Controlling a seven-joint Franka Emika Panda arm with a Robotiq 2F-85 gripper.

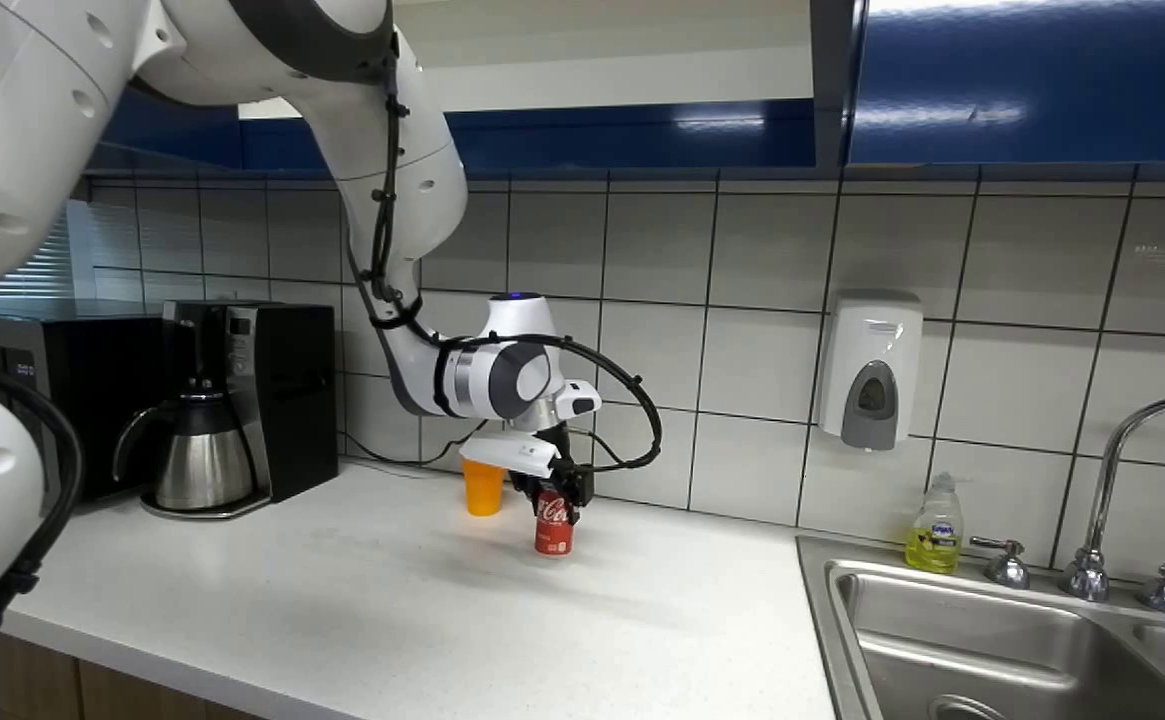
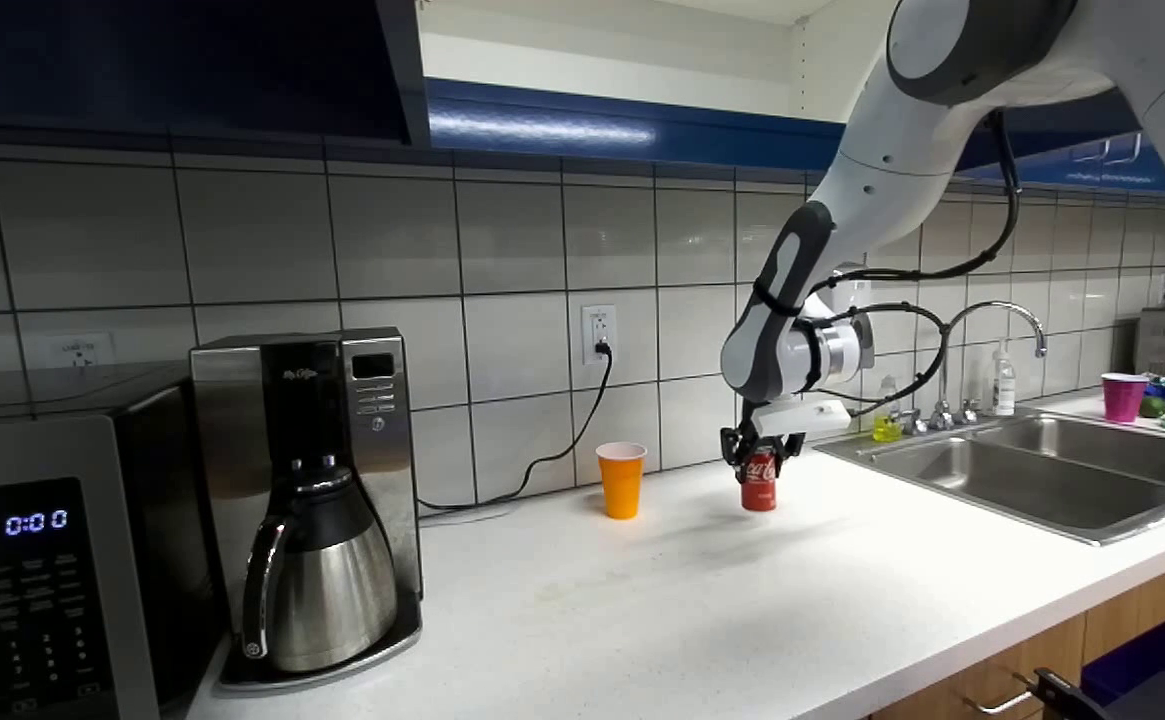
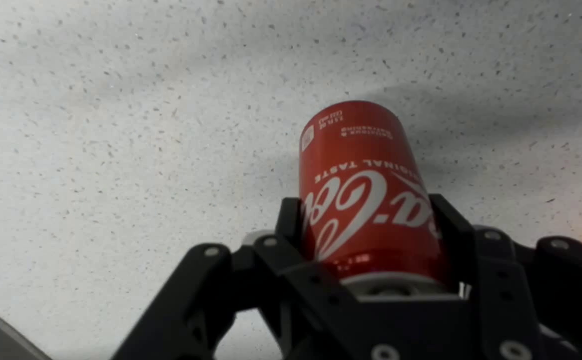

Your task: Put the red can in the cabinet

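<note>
Coca-Cola can is grasped. In the wrist view the fingers grip its sides at 9 and 3 o'clock; pale metallic top at 6, between them, base toward 12, lettering upside down. In both exterior views the can is upright, fingers around its upper part, base at the worktop. Can't tell whether it's touching or just clear.

Wall cabinet: in an exterior view it's at 12 o'clock from the can, well apart, white interior showing above a blue bottom edge. Glossy dark blue door sits between 1 and 2.

Panda arm spans from about 10 o'clock to the can in an exterior view, black cable looping out to 1.

Neighbours in an exterior view, clocked from the can: upright orange cup at 10, near; wall soap dispenser at 2; stainless sink between 3 and 4; Dawn dish soap bottle at 3, on the sink's back ledge; chrome faucet at 3, further out.

Also in an exterior view: Mr. Coffee coffee maker at 9, steel carafe in it; microwave just beside it, further out at 9, display reading 0:00; pink cup between 2 and 3, past the sink.
</note>
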